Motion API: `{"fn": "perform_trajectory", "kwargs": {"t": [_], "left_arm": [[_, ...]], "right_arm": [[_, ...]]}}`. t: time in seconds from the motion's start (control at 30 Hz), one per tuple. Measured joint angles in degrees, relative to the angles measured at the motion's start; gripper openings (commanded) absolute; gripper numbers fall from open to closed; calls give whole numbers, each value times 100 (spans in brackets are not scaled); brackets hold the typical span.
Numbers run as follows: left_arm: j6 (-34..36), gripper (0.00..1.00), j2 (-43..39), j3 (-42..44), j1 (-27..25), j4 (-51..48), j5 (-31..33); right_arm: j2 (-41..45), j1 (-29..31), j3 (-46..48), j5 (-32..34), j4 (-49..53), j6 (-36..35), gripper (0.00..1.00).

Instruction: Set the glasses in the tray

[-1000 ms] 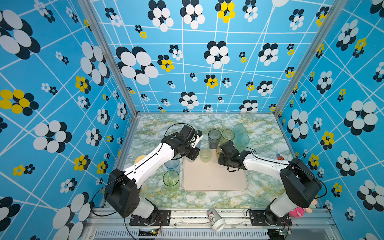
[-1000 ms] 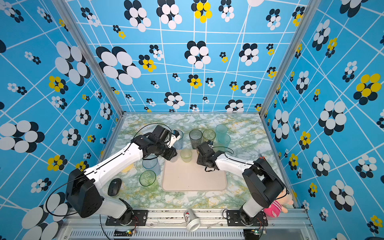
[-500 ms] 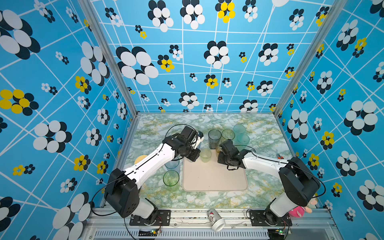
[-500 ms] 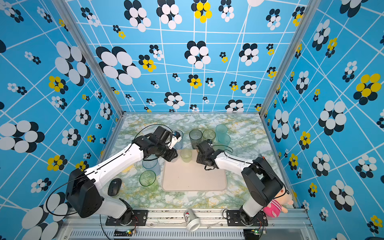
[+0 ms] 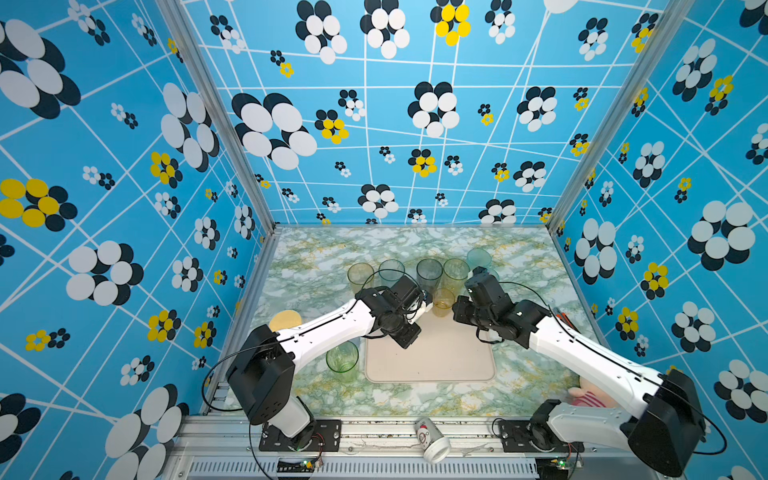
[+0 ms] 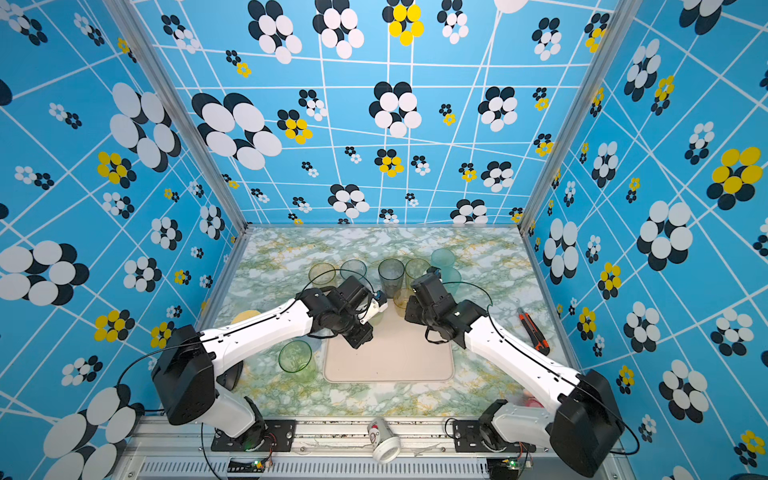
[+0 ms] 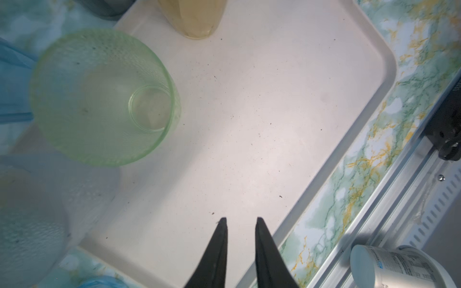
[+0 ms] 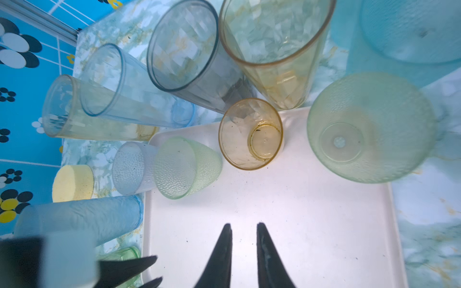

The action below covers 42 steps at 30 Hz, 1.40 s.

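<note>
The cream-pink tray (image 5: 432,357) lies mid-table. On its far end stand a short amber glass (image 8: 250,134) and a short green glass (image 7: 104,97). A wider green glass (image 8: 371,139) sits at the tray's far right corner. Several tall glasses (image 5: 429,272) stand in a row behind it, and a tall green glass (image 5: 342,359) stands left of it. My left gripper (image 7: 240,219) hangs over the tray beside the short green glass. Its jaws are slightly apart and hold nothing. My right gripper (image 8: 243,224) is over the tray, short of the amber glass, also narrowly open and empty.
A pale-yellow round dish (image 5: 284,320) sits at the table's left edge. A white paper cup (image 5: 432,440) lies on the front rail. An orange-black cutter (image 6: 534,330) lies at the right, and a pink plush toy (image 5: 582,395) sits under the right arm.
My right gripper has drawn back to the right, and the short amber glass now stands uncovered on the tray. My left gripper has shifted slightly right, over the short green glass.
</note>
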<state>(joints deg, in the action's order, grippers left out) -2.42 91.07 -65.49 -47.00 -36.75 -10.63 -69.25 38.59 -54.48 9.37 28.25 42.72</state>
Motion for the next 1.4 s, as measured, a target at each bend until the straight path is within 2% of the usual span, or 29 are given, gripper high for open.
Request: {"fn": "perform_trajectory", "kwargs": {"t": [0.17,0.5,1.4], "left_arm": [[-166,23,326,302,0,529,293],[-203,23,791,295,153,1045,645],[-205,25,1204,262,168,1663,1213]], "right_arm": [[466,0,-162,345,420,-90,22],[713,-17,-170,645,763,-149,22],[1003,-254,55,704,887,-164,23]]}}
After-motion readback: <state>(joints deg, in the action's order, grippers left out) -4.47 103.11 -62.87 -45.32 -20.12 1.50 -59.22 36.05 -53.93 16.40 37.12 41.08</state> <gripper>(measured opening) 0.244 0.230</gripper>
